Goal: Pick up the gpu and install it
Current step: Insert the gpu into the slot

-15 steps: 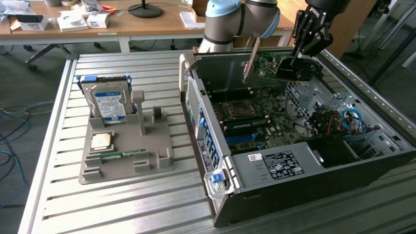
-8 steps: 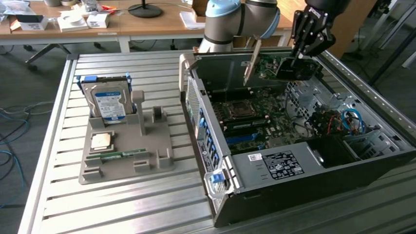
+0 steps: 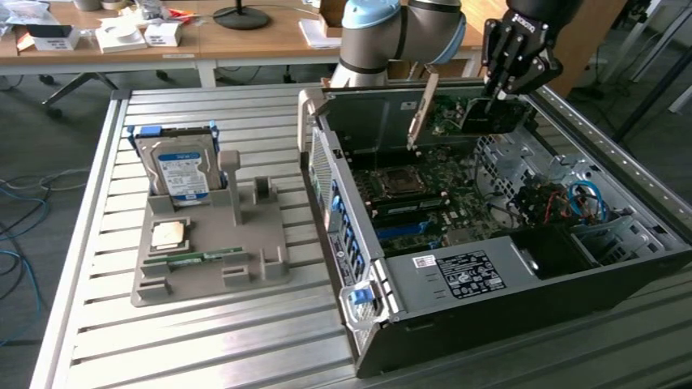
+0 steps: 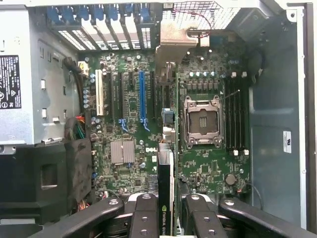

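Claw [image 3: 503,87] in the exterior view is partly closed on the top edge of the gpu [image 3: 489,117], holding it upright over the open computer case [image 3: 519,292], which lies on the slatted surface [image 3: 216,340]. In the wrist view the card is edge-on between the fingers [image 4: 143,213], above the motherboard [image 4: 129,124].

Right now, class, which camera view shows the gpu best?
The exterior view: the gpu hangs in the gripper over the open computer case, with its broad face and pale bracket end showing. The wrist view sees it edge-on, as a thin strip between the fingers over the motherboard.
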Action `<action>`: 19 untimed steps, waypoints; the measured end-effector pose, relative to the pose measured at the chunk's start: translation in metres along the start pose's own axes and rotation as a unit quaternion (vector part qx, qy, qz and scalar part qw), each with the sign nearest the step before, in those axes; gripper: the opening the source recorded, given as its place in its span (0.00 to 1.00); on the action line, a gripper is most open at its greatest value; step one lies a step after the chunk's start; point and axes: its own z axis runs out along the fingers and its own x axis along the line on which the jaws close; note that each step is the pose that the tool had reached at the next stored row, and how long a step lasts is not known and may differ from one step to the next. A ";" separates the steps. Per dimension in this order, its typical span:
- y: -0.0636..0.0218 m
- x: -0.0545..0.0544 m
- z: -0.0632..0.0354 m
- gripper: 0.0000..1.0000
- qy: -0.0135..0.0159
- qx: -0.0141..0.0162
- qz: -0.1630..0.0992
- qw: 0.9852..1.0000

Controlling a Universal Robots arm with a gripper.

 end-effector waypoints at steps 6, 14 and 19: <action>0.0011 0.000 0.0007 0.26 0.000 0.005 -0.002 1.000; 0.0026 0.000 0.0019 0.26 0.000 0.014 -0.009 1.000; 0.0027 0.000 0.0025 0.26 0.000 0.016 -0.012 1.000</action>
